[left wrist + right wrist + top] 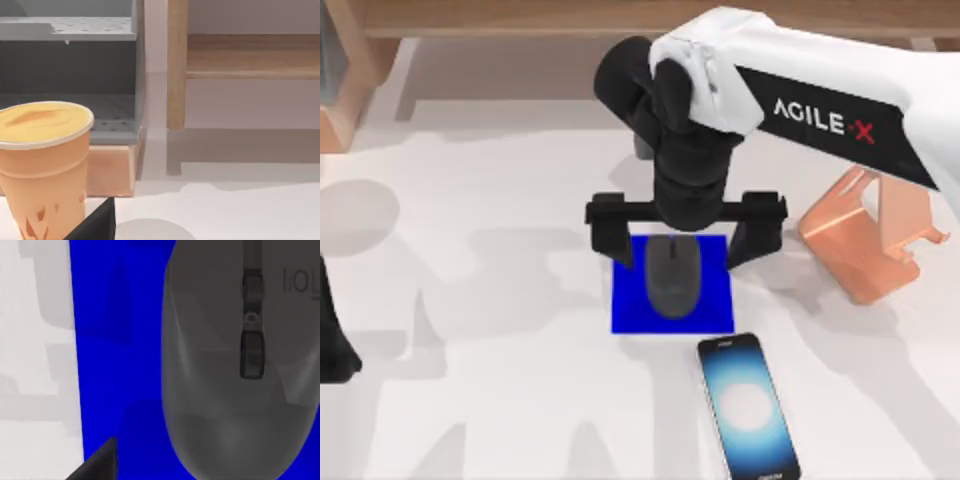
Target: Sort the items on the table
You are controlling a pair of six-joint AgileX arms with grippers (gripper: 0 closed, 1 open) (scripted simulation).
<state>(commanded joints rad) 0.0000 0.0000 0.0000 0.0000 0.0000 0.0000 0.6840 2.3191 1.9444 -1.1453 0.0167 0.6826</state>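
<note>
The right arm's white casing [840,95] carried a black band lettered "AGILE·X" in white, its X in red. The computer mouse [240,360] bore pale marks near its scroll wheel, cut off and unreadable.

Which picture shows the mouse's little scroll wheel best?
The right wrist view: the mouse is seen close up on the blue pad, its scroll wheel plain. In the top view the mouse lies whole beneath the open right gripper, but the wheel is too small. The left wrist view looks at an orange cup.
</note>
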